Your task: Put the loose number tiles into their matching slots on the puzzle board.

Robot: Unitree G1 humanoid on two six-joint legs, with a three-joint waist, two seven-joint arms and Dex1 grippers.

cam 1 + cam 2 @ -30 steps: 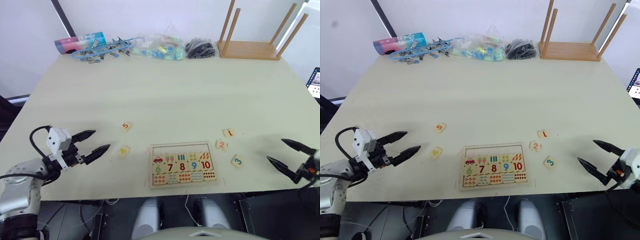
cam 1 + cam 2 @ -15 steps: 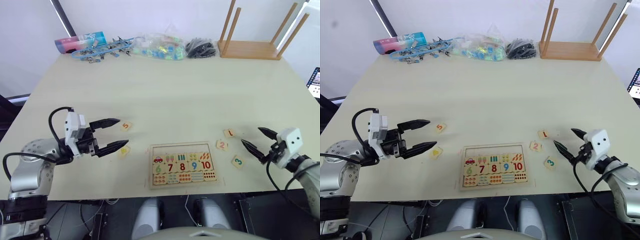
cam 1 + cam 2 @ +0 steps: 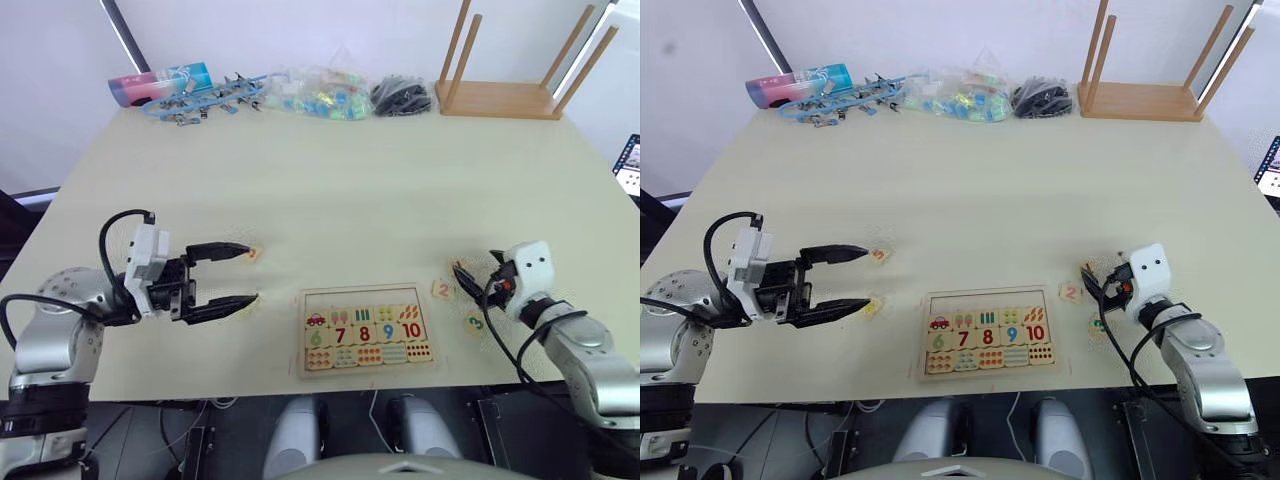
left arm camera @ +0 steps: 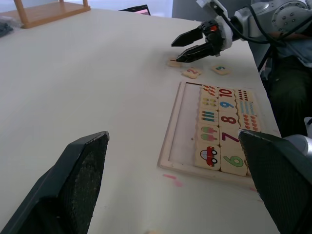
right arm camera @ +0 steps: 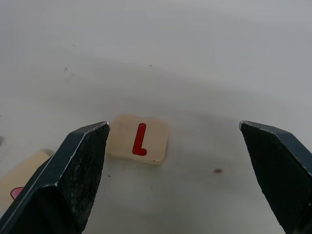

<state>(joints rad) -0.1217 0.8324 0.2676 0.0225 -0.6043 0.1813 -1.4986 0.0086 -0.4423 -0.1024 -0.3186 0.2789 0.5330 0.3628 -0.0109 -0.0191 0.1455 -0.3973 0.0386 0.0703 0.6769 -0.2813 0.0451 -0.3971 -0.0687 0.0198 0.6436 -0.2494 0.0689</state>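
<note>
R gripper [image 5: 170,161] has swung in from the near-right edge, fingers apart over the red 1 tile [image 5: 139,139], right of the puzzle board [image 3: 365,327], while L gripper [image 3: 245,275], also open, has reached toward tiles 5 [image 3: 879,256] & 4 [image 3: 871,306] left of it, so pickups look imminent, top-row slots [image 4: 186,139] empty.

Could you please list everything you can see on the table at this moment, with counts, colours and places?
puzzle board: 1, pale wood, near table edge, centre; first row empty.
tile 1: 1, red digit, lying between the right gripper's fingers.
tile 2: 1, orange digit, right of board.
tile 3: 1, green digit, right of board, nearest the edge.
tile 5: 1, orange digit, left of board, by upper left fingertip.
tile 4: 1, yellowish mark, by lower left fingertip.
wooden stand: 1, brown, far right corner.
clutter: blue, clear, black items, far edge.
table: 1, cream.
left gripper: open.
right gripper: open.
</note>
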